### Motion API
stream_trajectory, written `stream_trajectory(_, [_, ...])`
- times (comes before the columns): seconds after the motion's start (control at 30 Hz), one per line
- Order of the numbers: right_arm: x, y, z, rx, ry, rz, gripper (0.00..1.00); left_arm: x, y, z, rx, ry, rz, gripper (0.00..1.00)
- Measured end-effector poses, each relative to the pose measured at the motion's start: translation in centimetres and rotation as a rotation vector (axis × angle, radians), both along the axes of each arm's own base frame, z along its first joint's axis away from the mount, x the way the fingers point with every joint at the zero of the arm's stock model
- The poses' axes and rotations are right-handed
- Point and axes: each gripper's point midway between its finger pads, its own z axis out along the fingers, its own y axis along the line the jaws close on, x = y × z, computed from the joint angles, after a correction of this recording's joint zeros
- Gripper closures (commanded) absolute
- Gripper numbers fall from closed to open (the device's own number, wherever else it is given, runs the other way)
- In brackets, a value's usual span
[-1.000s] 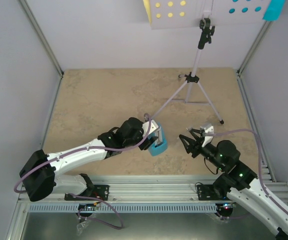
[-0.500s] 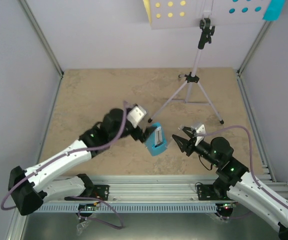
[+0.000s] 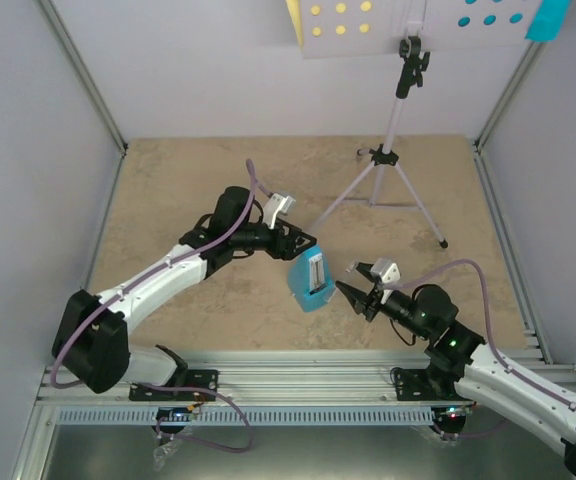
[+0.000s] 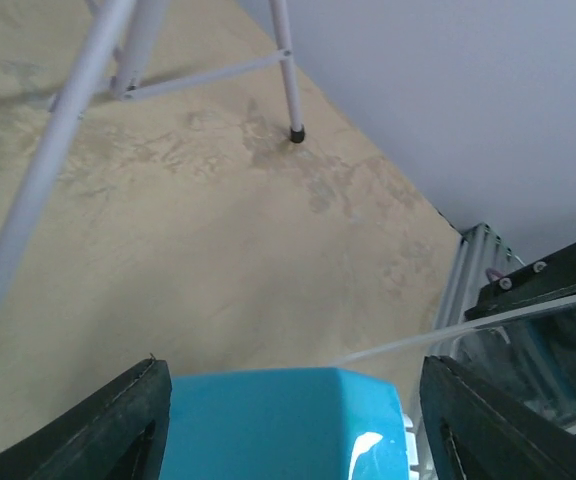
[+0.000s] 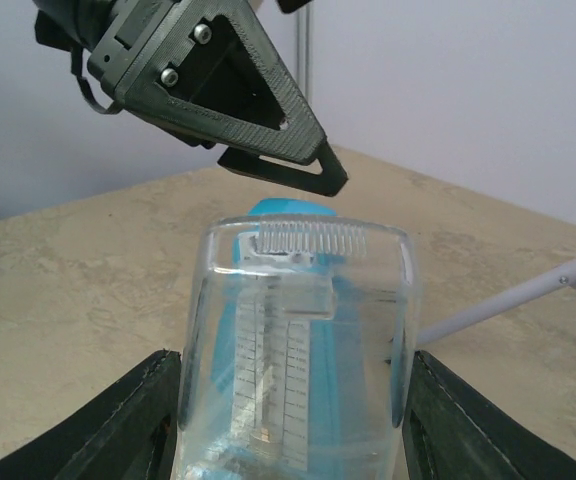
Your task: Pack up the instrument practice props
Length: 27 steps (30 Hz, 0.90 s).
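While your left jaws stood apart astride the blue metronome (image 3: 310, 285), your right jaws held its clear cover just beside it.

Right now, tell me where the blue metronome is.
Top view: the blue metronome is near the front centre of the table, the left claw over its top and the right claw to its right.

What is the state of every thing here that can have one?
Pale lilac tripod music stand: upright, legs spread.
Yellow printed music sheet: resting on the stand's desk.
Cyan printed music sheet: on that desk.
Small blue pyramid metronome: standing on the beige table.
Left gripper: jaws open, astride the metronome's top.
Right gripper: jaws holding the clear cover, close beside the metronome.
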Motion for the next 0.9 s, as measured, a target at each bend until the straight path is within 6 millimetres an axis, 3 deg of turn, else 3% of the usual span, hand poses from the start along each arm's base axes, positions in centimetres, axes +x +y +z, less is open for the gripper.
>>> stream_trajectory(0.37, [-0.2,0.5,-1.1,-0.032,0.002,0.001,0.48,-1.0,-1.2,-0.7,-0.051,0.057,-0.091,0.42])
stream_trajectory(0.67, [0.1,0.1,-0.6,-0.02,-0.015,-0.034,0.48,-1.1,-1.3,-2.0,-0.031,0.09,-0.101,0.5])
stream_trajectory(0.9, [0.0,0.5,-1.1,-0.048,-0.02,-0.042,0.49,-1.1,-1.5,-1.9,-0.034,0.084,-0.115,0.55])
